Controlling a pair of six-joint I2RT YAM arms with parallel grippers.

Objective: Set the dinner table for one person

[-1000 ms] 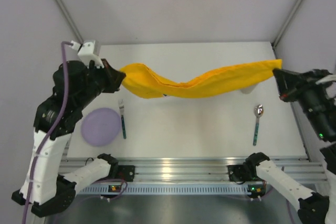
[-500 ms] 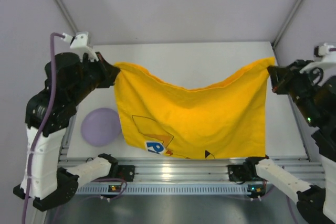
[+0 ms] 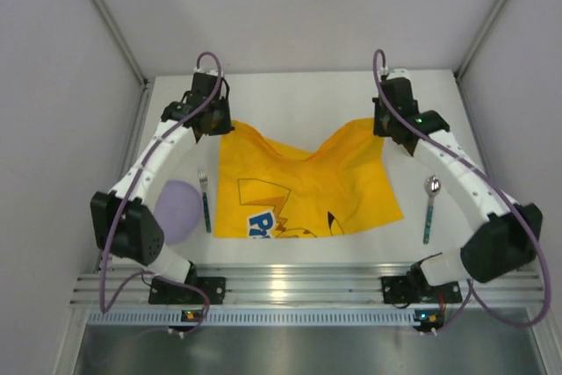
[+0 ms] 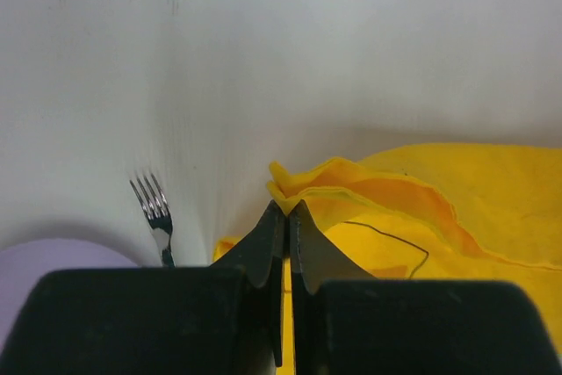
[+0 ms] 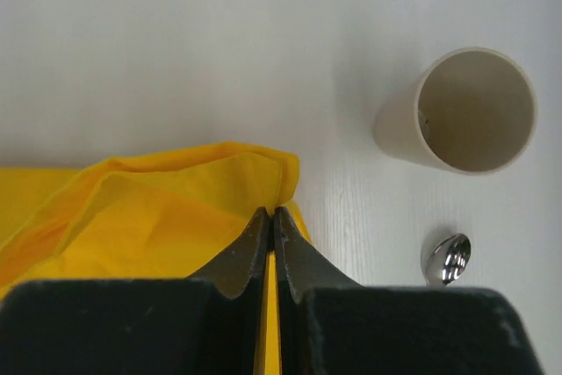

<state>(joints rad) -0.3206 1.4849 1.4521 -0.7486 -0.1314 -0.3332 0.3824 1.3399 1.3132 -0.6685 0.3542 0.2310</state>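
The white surface (image 3: pixel 299 98) is rigid and fixed, so it offers nothing to grasp and simply carries everything. The soft, light yellow cloth (image 3: pixel 299 191) lies across its middle. The left jaws and right jaws each clamp 1 far corner, probably the best hold. A fork (image 3: pixel 205 199) lies left and a spoon (image 3: pixel 429 204) right.

The desk (image 3: pixel 303 98) is a large, flat, white rectangular top, lying level. A ribbed aluminium rail (image 3: pixel 290 289) runs along its near edge. Close up its surface looks faintly grained, though that may be blur.
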